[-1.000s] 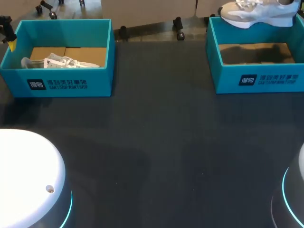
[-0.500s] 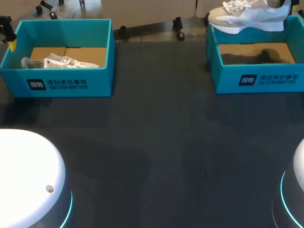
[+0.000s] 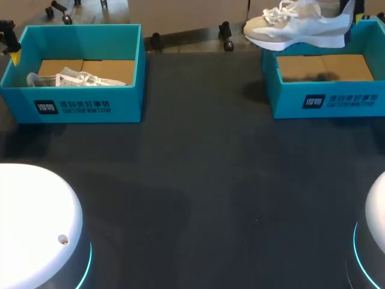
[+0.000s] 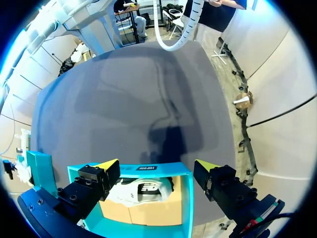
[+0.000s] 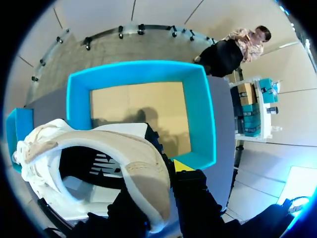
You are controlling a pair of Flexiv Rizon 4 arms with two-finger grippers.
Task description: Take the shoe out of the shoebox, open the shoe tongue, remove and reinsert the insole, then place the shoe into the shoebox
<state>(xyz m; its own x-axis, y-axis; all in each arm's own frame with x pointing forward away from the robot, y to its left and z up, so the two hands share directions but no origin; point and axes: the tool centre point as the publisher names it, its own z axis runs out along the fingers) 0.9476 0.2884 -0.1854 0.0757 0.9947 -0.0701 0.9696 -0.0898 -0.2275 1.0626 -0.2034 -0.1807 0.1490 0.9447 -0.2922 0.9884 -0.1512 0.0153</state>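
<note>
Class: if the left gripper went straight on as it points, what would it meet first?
Probably the white shoe in the teal shoebox ahead of the left gripper; depth is unclear.

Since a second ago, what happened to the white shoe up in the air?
The white shoe, gripped by the right gripper, slid sideways above the right shoebox, toward the table's middle. The left shoebox, the second shoe in it and the open left gripper above stayed put.

We count two teal shoeboxes, the left shoebox [image 3: 127,109] and the right shoebox [image 3: 287,103]; we count two white shoes, the boxed shoe [image 3: 78,78] and the lifted shoe [image 3: 295,27].
</note>
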